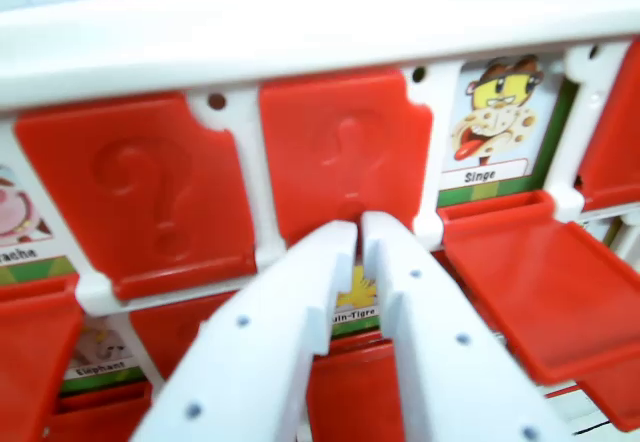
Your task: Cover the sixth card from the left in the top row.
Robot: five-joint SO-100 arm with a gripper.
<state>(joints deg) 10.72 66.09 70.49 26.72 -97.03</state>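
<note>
A white game board [300,32] holds rows of picture cards with hinged red flaps. My gripper [358,230] has white fingers [300,302] rising from the bottom centre. The tips are almost together and hold nothing. They sit against the lower edge of an upright red flap [340,152] with a question mark, which hides its card. At the wrist view's right a "Singe" card [490,122] lies uncovered, its flap [540,282] folded down. Left of the middle flap stands another upright red flap [150,192].
A pink-animal card [18,217] shows at the left edge, with its flap [30,342] down. In the lower row I see an "Elephant" card [100,354] and a yellow card [356,297] between my fingers. Another red flap [615,122] stands at the far right.
</note>
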